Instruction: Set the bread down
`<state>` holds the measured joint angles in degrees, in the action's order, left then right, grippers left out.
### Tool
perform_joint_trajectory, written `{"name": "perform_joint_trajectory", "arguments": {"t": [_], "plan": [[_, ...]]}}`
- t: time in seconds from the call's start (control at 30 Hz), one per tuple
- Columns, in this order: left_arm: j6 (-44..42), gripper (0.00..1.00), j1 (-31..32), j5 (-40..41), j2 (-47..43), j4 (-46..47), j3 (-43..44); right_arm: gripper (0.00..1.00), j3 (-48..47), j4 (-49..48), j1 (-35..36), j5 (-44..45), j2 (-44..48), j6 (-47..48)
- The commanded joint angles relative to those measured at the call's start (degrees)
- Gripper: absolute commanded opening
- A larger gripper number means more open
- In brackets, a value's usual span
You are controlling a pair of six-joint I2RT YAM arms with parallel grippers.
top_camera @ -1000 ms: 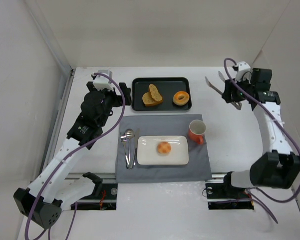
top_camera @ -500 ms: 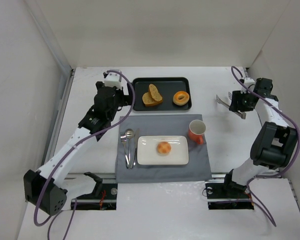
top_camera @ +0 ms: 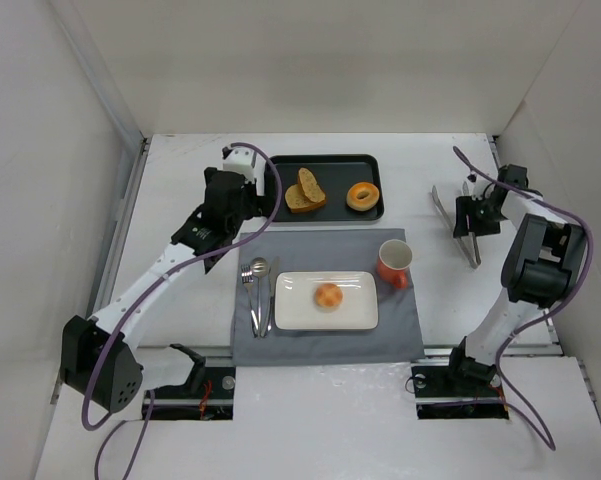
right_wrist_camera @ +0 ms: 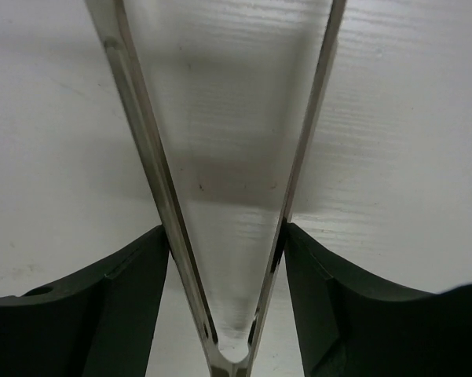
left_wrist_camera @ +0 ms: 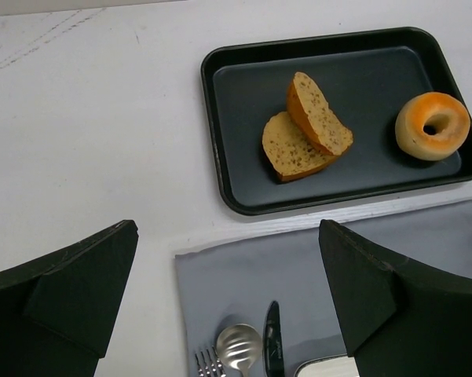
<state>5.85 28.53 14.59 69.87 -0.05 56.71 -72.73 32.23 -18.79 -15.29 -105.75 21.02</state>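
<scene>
Orange-tan bread point(top_camera: 327, 296) lies plated, well apart from right tool point(top_camera: 469, 217) gripping tongs point(top_camera: 474, 252).

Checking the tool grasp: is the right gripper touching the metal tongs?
Touching. The right wrist view shows the right gripper closed on the tongs, each finger pressed against one metal arm with no gap.

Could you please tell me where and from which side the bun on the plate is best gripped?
Take the bun across its widest part, from straight above: it is a low dome lying alone on the white plate, so its sides are free all round. The tongs in the right gripper would suit, I think.
</scene>
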Motion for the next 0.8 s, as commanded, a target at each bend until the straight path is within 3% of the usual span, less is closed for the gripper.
{"name": "perform_joint_trajectory", "arguments": {"t": [0.0,0.13,0.3,0.4,0.77], "plan": [[-0.22,1.00,0.38,-0.70,-2.71,1.55,1.56,0.65,-3.82,1.87,-0.37,2.11,-1.03,1.74],[-0.22,1.00,0.38,-0.70,-3.85,1.55,1.56,0.70,-5.05,3.80,-0.37,3.16,-3.40,2.27],[-0.22,1.00,0.38,-0.70,-5.00,1.55,1.56,0.85,-5.58,5.38,-0.37,2.64,-3.93,2.80],[-0.22,1.00,0.38,-0.70,-5.00,1.55,1.56,1.00,-5.58,6.52,-0.37,0.62,-1.22,3.51],[0.30,1.00,0.38,-2.37,-7.90,1.55,1.56,1.00,-11.64,16.46,0.41,-4.58,21.37,2.03]]}}
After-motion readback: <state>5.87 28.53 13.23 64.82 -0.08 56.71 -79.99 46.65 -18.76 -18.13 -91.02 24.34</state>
